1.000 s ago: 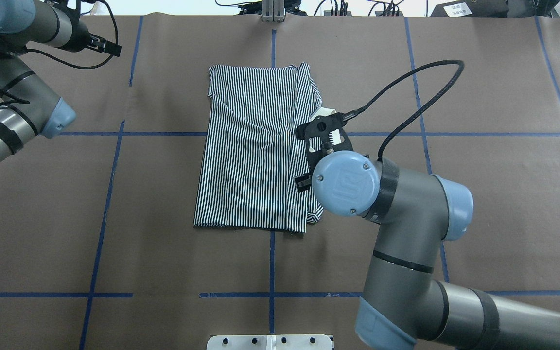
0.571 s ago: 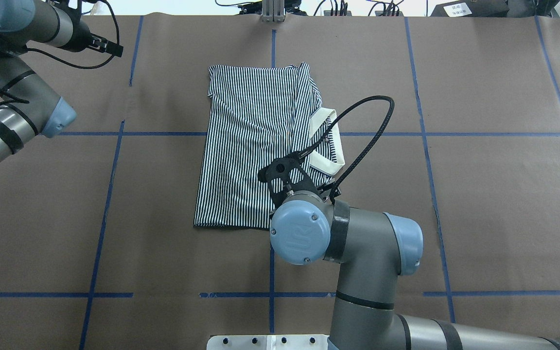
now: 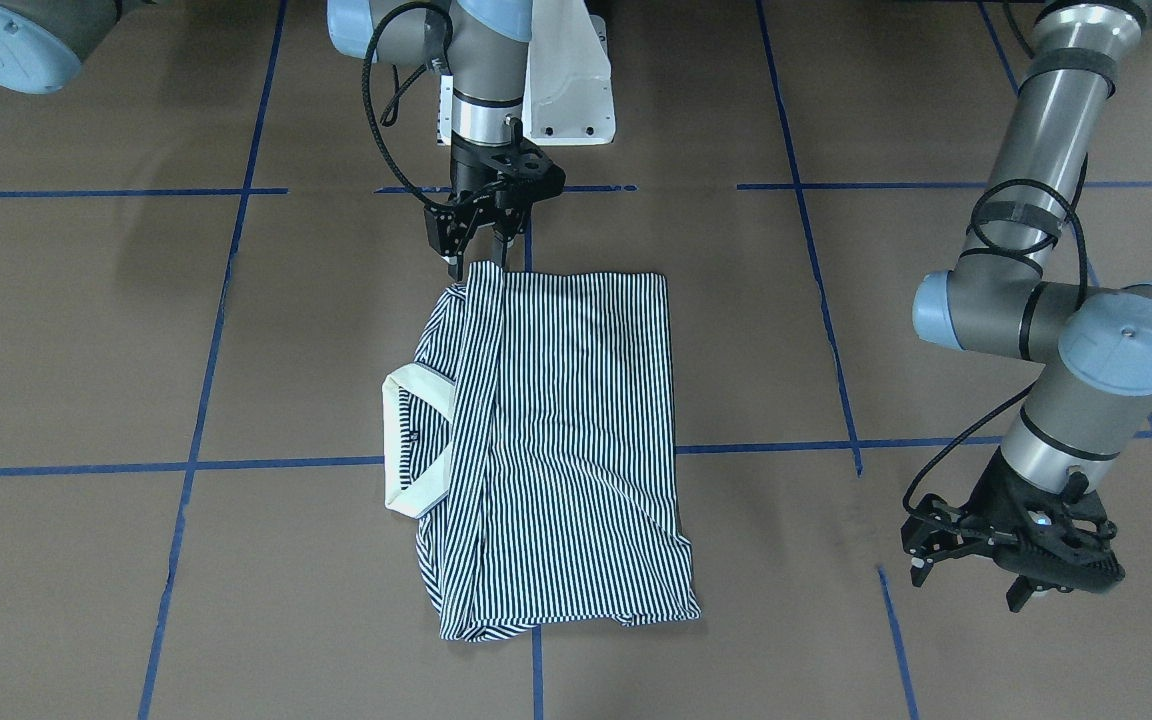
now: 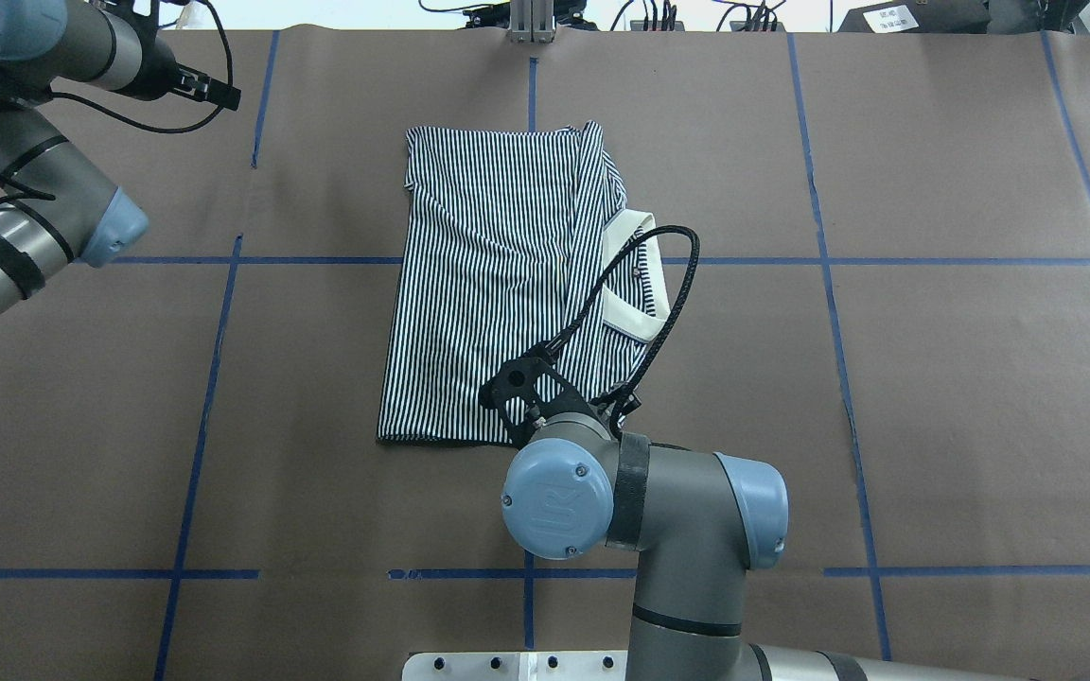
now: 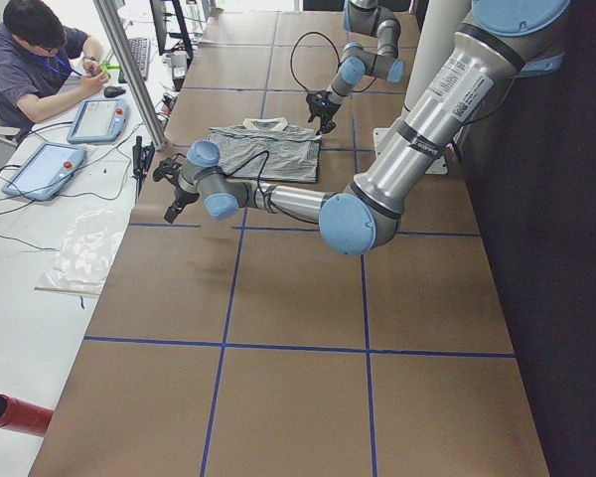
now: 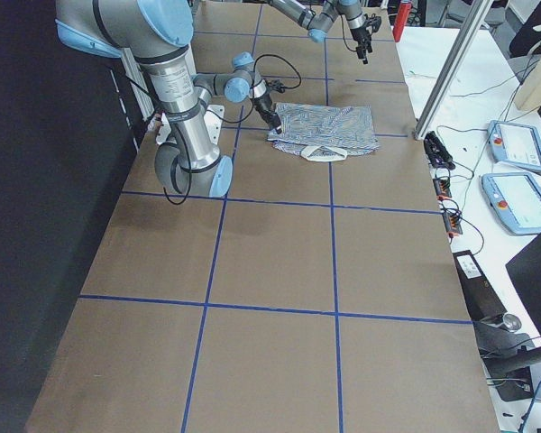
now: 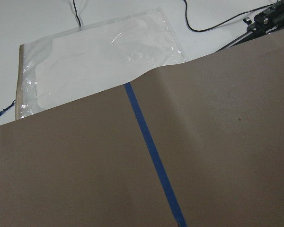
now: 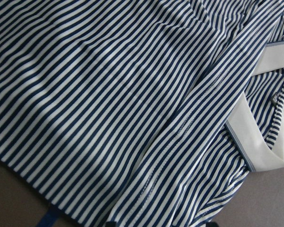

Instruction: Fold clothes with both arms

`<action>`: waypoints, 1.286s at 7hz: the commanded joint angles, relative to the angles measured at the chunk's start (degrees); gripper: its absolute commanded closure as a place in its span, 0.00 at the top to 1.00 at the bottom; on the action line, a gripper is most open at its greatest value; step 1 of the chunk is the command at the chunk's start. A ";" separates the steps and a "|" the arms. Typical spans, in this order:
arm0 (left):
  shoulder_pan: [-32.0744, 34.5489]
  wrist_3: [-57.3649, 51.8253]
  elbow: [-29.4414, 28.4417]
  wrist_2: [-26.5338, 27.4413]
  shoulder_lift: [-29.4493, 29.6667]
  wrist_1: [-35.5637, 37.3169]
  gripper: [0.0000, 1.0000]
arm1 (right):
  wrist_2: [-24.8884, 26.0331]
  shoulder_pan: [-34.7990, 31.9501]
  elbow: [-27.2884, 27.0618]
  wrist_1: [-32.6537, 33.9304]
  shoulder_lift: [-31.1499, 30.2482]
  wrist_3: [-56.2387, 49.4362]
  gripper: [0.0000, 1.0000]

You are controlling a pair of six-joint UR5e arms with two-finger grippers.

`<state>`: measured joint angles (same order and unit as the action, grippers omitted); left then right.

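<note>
The striped polo shirt (image 4: pixel 488 284) lies folded lengthwise on the brown paper, its cream collar (image 4: pixel 635 284) sticking out on the right side. In the front-facing view my right gripper (image 3: pixel 479 258) hangs open just over the shirt (image 3: pixel 556 440) edge nearest the robot base, at the corner on the collar (image 3: pixel 411 440) side. Nothing is between its fingers. The right wrist view is filled with striped cloth (image 8: pixel 109 94) and the collar (image 8: pixel 255 146). My left gripper (image 3: pixel 971 585) is open and empty, far off to the side over bare paper.
Blue tape lines (image 7: pixel 151 156) grid the paper. A clear plastic bag (image 7: pixel 99 56) lies on the white bench past the paper's edge. A person (image 5: pixel 40 60) sits at that bench near teach pendants (image 5: pixel 40 169). The white base plate (image 3: pixel 566 90) sits behind the shirt.
My right arm has pulled back from above the collar toward the robot base, ending over the shirt's near edge. The collar is now uncovered. The left arm and shirt have not moved.
</note>
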<state>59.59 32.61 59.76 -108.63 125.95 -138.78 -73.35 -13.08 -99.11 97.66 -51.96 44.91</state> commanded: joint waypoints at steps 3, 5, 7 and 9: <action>0.00 0.00 0.01 0.00 0.00 -0.09 1.00 | 0.14 0.16 4.28 -5.64 0.98 -0.53 0.67; 0.00 0.00 0.01 0.08 0.00 -0.09 1.00 | 0.14 0.16 4.10 -5.55 0.90 -0.53 0.67; -0.08 0.09 0.01 0.00 -0.35 -0.35 1.00 | 0.23 0.24 3.92 -4.41 0.89 -0.36 0.66; -0.08 0.09 0.01 0.00 -0.70 -0.70 1.00 | 0.23 0.33 3.92 -3.88 0.72 -0.35 0.65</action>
<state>59.51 32.68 59.76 -108.58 125.42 -139.31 -73.14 -12.78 -95.17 93.31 -51.19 44.55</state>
